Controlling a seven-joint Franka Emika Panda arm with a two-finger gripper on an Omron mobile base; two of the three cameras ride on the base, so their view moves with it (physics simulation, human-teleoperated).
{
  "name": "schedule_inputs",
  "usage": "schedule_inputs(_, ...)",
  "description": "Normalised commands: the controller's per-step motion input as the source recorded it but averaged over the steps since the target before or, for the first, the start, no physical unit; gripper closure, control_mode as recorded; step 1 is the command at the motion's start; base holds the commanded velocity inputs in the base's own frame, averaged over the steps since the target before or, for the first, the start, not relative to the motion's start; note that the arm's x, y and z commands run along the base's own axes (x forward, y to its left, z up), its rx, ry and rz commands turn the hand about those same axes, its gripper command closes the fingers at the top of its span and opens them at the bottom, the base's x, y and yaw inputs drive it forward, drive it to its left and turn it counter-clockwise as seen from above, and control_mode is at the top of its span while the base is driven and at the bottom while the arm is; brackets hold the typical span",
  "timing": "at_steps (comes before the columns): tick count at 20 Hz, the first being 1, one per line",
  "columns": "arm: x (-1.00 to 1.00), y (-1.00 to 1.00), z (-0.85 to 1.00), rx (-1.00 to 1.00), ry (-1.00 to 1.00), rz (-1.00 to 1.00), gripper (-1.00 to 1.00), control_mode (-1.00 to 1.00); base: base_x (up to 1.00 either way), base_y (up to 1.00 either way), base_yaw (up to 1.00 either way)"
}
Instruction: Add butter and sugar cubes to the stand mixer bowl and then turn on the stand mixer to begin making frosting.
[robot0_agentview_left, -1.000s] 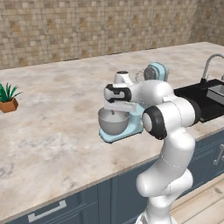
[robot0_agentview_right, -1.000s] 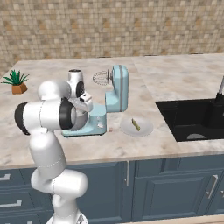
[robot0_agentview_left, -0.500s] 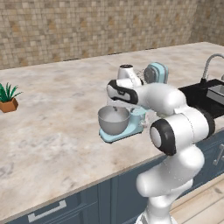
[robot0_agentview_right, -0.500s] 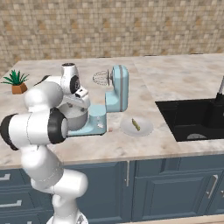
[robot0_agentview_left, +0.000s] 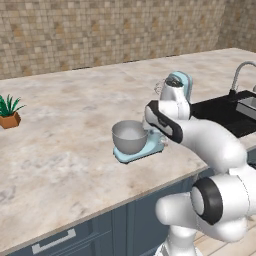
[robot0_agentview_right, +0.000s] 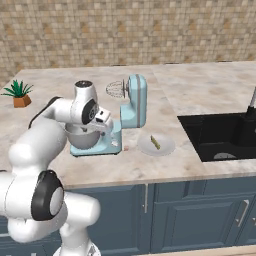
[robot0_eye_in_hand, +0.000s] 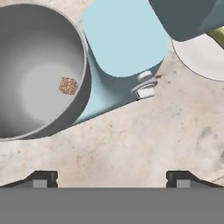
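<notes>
Hand view looks down on the counter (robot0_eye_in_hand: 144, 131), with the two dark fingertips (robot0_eye_in_hand: 41, 178) standing wide apart at the bottom, so the gripper (robot0_eye_in_hand: 111, 179) is open and holds nothing. Under it is only bare marble. At upper left is the bowl (robot0_eye_in_hand: 39, 70), grey metal, sitting on the pale blue base of the mixer (robot0_eye_in_hand: 122, 43). One small brown sugar cube (robot0_eye_in_hand: 68, 85) lies on the bottom of the bowl. A small silver lever (robot0_eye_in_hand: 143, 87) sticks out from the side of the mixer base. At upper right the rim of a white plate (robot0_eye_in_hand: 199, 54) shows.

Right base view shows the same plate (robot0_agentview_right: 165, 147) just beside the mixer (robot0_agentview_right: 132, 102), on the sink (robot0_agentview_right: 220, 135) side. The butter (robot0_agentview_right: 155, 142), a thin yellowish stick, lies on the plate and not in the bowl (robot0_agentview_right: 80, 137). The mixer head is tilted up, with the wire whisk (robot0_agentview_right: 115, 89) clear above the bowl. A small potted plant (robot0_agentview_right: 19, 94) stands far at the left of the counter
</notes>
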Motion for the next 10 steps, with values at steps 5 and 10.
schedule_inputs(5,-0.47,-0.78,0.06,0.00,-0.01,0.37,-1.00,-1.00,0.00,0.00,0.00)
schedule_inputs(10,-0.19,-0.74,0.06,0.00,0.00,0.41,-1.00,-1.00,0.00,0.00,0.00)
